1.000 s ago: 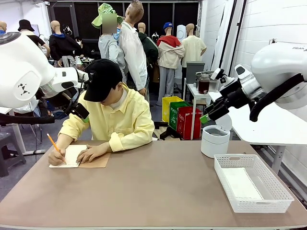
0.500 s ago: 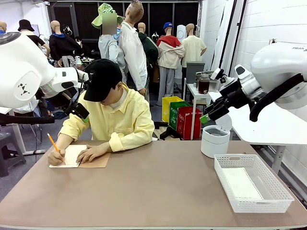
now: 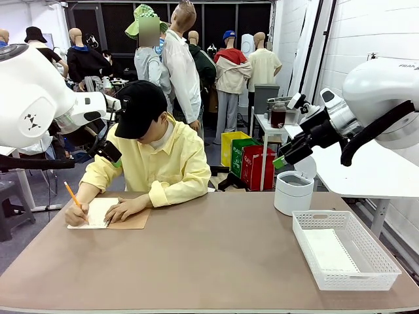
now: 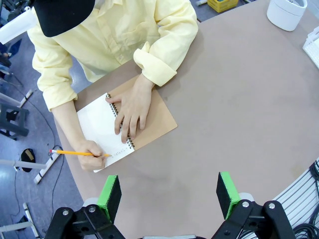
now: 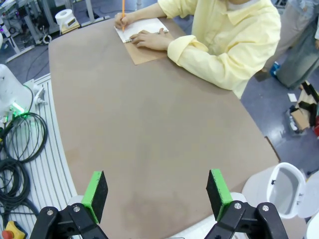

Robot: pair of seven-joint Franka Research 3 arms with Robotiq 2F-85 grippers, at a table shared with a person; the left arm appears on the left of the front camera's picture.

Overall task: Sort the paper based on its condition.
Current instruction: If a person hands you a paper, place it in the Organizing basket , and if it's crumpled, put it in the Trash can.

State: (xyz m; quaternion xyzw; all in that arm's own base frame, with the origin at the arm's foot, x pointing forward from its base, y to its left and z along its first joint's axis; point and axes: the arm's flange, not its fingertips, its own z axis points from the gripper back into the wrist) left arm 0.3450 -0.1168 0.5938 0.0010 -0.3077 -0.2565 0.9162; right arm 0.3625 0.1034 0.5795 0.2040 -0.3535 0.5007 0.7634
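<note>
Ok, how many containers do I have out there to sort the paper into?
2. A white mesh basket sits on the table's near right side. A round white bin stands just beyond it, at the far right corner. Nothing suggests a hidden third.

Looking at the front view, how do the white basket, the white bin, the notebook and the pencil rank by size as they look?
1. white basket: clearly largest, also nearest the camera.
2. notebook and white bin: too alike to rank; hands cover part of the notebook.
3. pencil: smallest.
</note>
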